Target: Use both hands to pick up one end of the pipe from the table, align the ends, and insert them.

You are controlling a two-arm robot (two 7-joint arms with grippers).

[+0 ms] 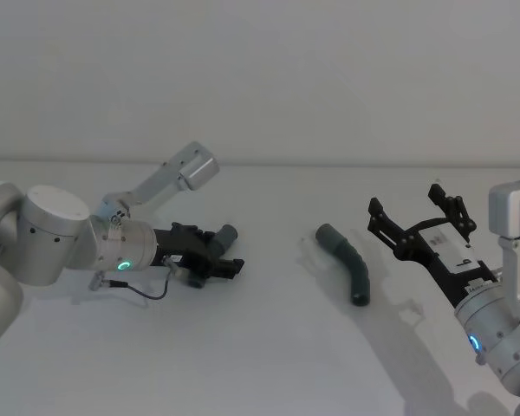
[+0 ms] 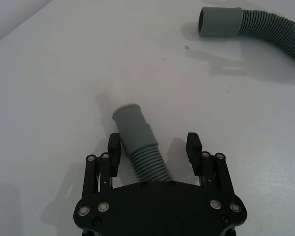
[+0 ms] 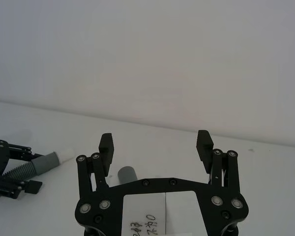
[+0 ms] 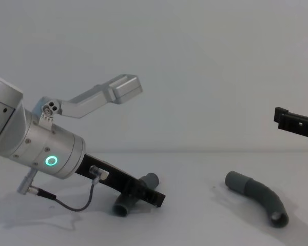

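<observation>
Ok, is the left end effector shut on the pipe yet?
Open. The left end effector straddles the grey pipe, with a clear gap beside one finger.

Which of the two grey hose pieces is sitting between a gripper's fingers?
The piece on the robot's left, lying between the open fingers of the left gripper. The curved piece lies alone on the table.

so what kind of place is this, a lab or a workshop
Probably a robotics lab test bench: a plain white table against a bare white wall, a left end effector and right end effector on robot arms, and two grey corrugated pieces, the left hose and right hose.
</observation>
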